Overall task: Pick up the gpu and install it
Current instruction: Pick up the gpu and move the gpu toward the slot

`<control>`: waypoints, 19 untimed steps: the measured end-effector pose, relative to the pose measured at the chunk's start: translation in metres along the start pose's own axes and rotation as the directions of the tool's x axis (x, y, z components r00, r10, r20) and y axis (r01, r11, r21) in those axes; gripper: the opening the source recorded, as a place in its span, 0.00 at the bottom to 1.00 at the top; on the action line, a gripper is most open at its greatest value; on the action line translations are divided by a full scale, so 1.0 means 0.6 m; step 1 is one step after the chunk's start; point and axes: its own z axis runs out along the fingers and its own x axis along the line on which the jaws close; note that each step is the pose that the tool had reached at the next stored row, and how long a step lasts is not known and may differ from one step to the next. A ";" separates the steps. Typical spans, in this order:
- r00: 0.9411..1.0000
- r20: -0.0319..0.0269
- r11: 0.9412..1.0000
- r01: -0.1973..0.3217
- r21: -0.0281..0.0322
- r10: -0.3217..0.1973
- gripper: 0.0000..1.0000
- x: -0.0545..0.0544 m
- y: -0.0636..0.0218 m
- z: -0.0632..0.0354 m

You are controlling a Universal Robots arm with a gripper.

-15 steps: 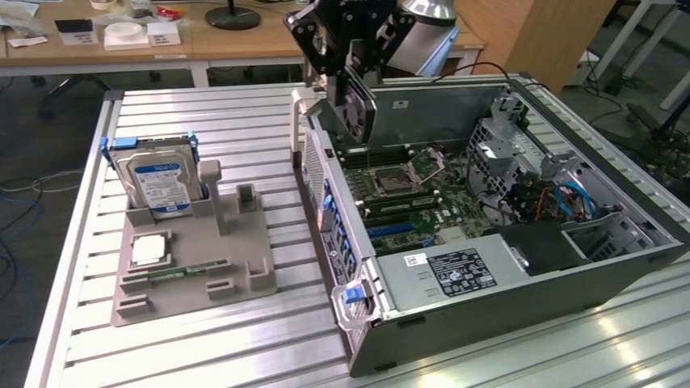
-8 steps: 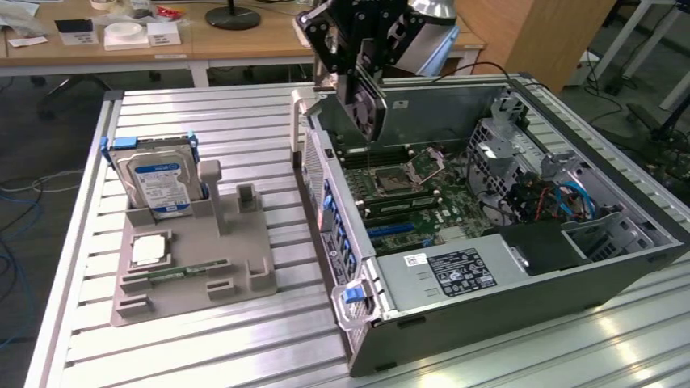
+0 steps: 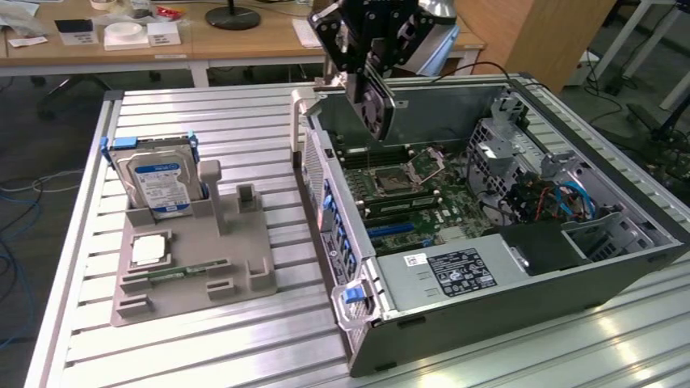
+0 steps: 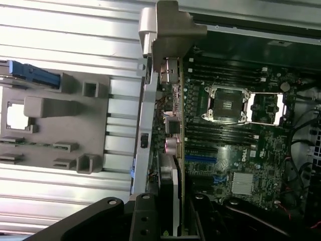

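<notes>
Here, gpu (image 3: 377,109) clamped between the jaws — edge-on, above open case (image 3: 539,315)

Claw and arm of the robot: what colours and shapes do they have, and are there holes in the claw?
The claw is matte black, built of flat, angular plates with small round holes in rows. The arm behind it is rounded and silver-grey.

tool (image 3: 370,77) grips gpu (image 3: 380,113) upright | above open pc case (image 3: 518,319) | hard drive (image 3: 160,182) in holder (image 3: 194,287)
</notes>
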 end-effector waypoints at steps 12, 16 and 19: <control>0.999 0.001 0.999 -0.038 0.001 0.038 0.28 -0.001 0.001 0.000; 0.999 0.001 0.999 -0.038 0.001 0.038 0.28 -0.001 0.001 0.000; 0.999 0.001 0.999 -0.038 0.001 0.038 0.28 -0.001 0.001 0.000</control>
